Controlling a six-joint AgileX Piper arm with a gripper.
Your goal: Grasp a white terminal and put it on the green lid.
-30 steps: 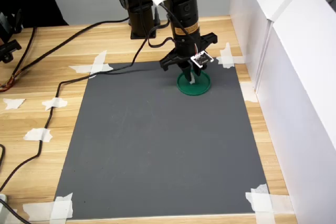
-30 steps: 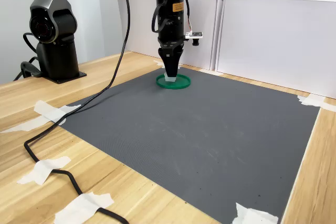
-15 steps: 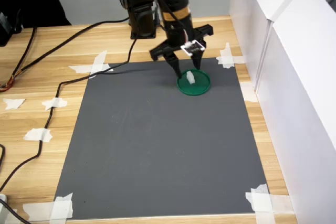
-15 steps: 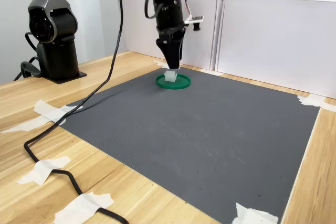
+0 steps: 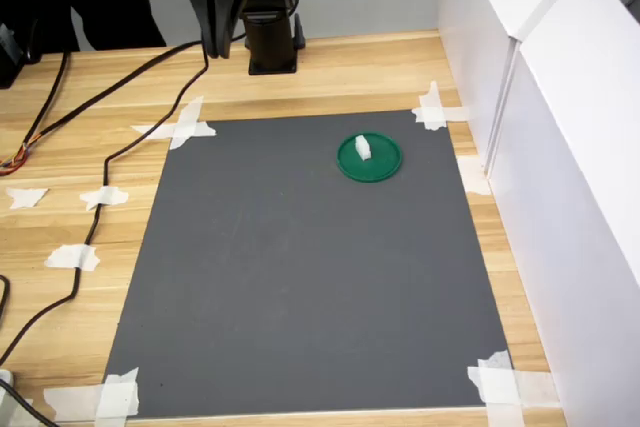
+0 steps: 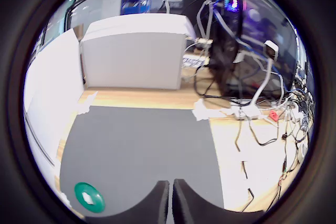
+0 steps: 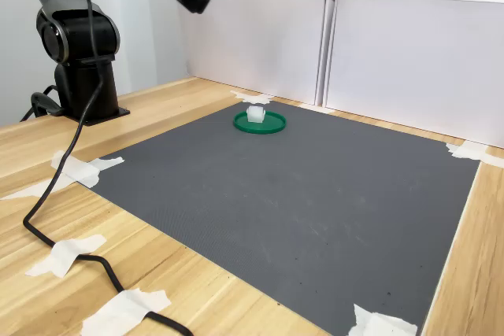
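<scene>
The white terminal (image 5: 362,147) rests on the green lid (image 5: 382,168), a little toward 10 o'clock of the disc's centre in the first exterior view, on the grey mat (image 5: 300,277). The gripper (image 6: 171,198) hangs high and well apart from both, its jaws pressed together and empty. Placement looks complete; the chief remaining risk is the trailing black cable (image 5: 100,162) sweeping across the mat and knocking the small block off.

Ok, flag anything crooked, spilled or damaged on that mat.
Nothing stands out. The white terminal sits inside the green lid near the mat's far corner, and the gripper is raised well clear. Tape scraps pin the mat corners and the black cable.
</scene>
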